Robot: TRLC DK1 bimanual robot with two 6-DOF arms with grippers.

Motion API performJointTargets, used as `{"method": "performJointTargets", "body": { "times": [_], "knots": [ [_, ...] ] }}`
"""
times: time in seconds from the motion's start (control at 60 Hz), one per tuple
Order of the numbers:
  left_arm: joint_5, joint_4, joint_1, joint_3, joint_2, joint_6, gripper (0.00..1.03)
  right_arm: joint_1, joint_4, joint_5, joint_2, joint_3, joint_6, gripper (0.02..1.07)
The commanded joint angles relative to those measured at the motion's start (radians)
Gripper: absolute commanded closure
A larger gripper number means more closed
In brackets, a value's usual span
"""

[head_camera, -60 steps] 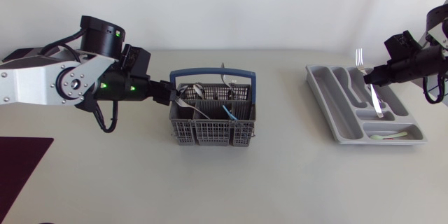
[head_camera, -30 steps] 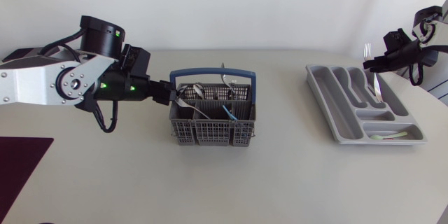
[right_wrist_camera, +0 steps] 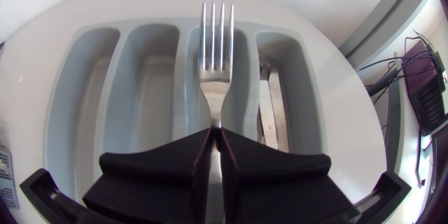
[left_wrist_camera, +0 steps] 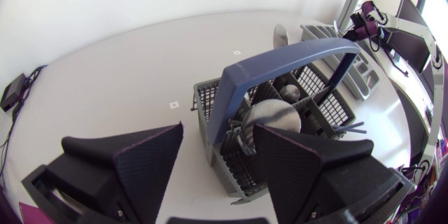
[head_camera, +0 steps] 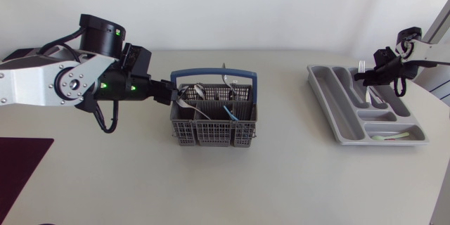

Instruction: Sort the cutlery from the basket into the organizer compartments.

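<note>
Right gripper (right_wrist_camera: 215, 134) is clamped tight on the handle of the fork (right_wrist_camera: 215, 63), both wedge fingers pinching it from either side, tines pointing straight out ahead of the hand and lined up over one of the long slots of the organizer (right_wrist_camera: 91, 112). The slot just beside that one already holds two steel pieces (right_wrist_camera: 269, 108), and that's the worry: the fork looks to be hanging above the tray rather than resting in it, so if the fingers part here it could bounce, straddle a divider wall, or skip over into that occupied neighbour. The grip is well forward on a thin handle too, so the rear end could sag or swing as the hand tips down. Lower and flatter before letting go would be my call. Over at the other arm, the left gripper (left_wrist_camera: 217, 150) has its fingers spread wide, nothing pinched, with the near corner of the basket (left_wrist_camera: 210, 101) and the foot of its blue handle (left_wrist_camera: 280, 59) just ahead between them. More cutlery waits inside. Any push forward from there risks shoving the light basket across the table or snagging that handle rather than picking out a piece
</note>
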Motion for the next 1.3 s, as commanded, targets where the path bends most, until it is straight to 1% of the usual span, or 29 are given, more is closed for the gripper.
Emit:
{"method": "performJointTargets", "body": {
  "times": [0.0, 0.05, 0.083, 0.15, 0.217, 0.283, 0.35, 0.4, 0.5, 0.55, 0.717, 0.817, 0.883, 0.933, 0.95, 1.017, 1.067, 1.283],
  "knots": [
    [-0.002, 0.011, -0.006, -0.014, -0.021, -0.03, 0.34, 0.004, -0.009, 0.016, 0.045, 0.039, 0.023, 0.97],
    [-0.002, 0.009, -0.006, -0.017, -0.026, -0.03, 0.34, 0.007, -0.01, 0.032, 0.057, 0.042, 0.024, 0.96],
    [-0.002, 0.009, -0.006, -0.017, -0.029, -0.03, 0.34, 0.007, -0.01, 0.038, 0.06, 0.04, 0.024, 0.93],
    [-0.003, 0.008, -0.006, -0.021, -0.035, -0.03, 0.34, 0.012, -0.01, 0.041, 0.064, 0.025, 0.026, 0.8],
    [-0.005, 0.008, -0.006, -0.022, -0.041, -0.03, 0.34, 0.015, -0.006, 0.041, 0.051, 0.002, 0.026, 0.72],
    [-0.008, 0.008, -0.006, -0.024, -0.049, -0.03, 0.34, 0.018, 0.011, 0.044, 0.027, -0.029, 0.026, 0.59],
    [-0.008, 0.008, -0.006, -0.025, -0.055, -0.03, 0.34, 0.022, 0.036, 0.05, -0.019, -0.075, 0.026, 0.46],
    [-0.01, 0.008, -0.007, -0.027, -0.06, -0.03, 0.34, 0.03, 0.059, 0.059, -0.071, -0.127, 0.026, 0.4],
    [-0.01, 0.008, -0.012, -0.028, -0.061, -0.037, 0.34, 0.047, 0.085, 0.059, -0.167, -0.22, 0.026, 0.38],
    [-0.013, 0.008, -0.015, -0.027, -0.061, -0.038, 0.34, 0.061, 0.109, 0.059, -0.233, -0.293, 0.024, 0.35],
    [-0.062, 0.013, -0.038, -0.019, -0.054, -0.047, 0.35, 0.115, 0.149, 0.056, -0.44, -0.5, 0.023, 0.34],
    [-0.102, 0.029, -0.061, -0.016, -0.034, -0.066, 0.44, 0.165, 0.164, 0.055, -0.576, -0.63, 0.026, 0.34],
    [-0.119, 0.036, -0.072, -0.016, -0.023, -0.073, 0.45, 0.199, 0.164, 0.053, -0.651, -0.698, 0.03, 0.34],
    [-0.151, 0.04, -0.092, -0.014, -0.012, -0.078, 0.54, 0.225, 0.164, 0.053, -0.703, -0.74, 0.038, 0.34],
    [-0.154, 0.039, -0.092, -0.013, -0.011, -0.078, 0.54, 0.231, 0.164, 0.053, -0.719, -0.751, 0.039, 0.34],
    [-0.177, 0.036, -0.095, -0.008, -0.001, -0.092, 0.66, 0.262, 0.164, 0.053, -0.783, -0.8, 0.049, 0.31],
    [-0.188, 0.028, -0.098, -0.007, 0.006, -0.093, 0.7, 0.285, 0.164, 0.053, -0.822, -0.829, 0.052, 0.31],
    [-0.209, -0.015, -0.104, 0.01, 0.063, -0.118, 0.74, 0.349, 0.16, 0.059, -0.9, -0.895, 0.065, 0.31]
  ]
}}
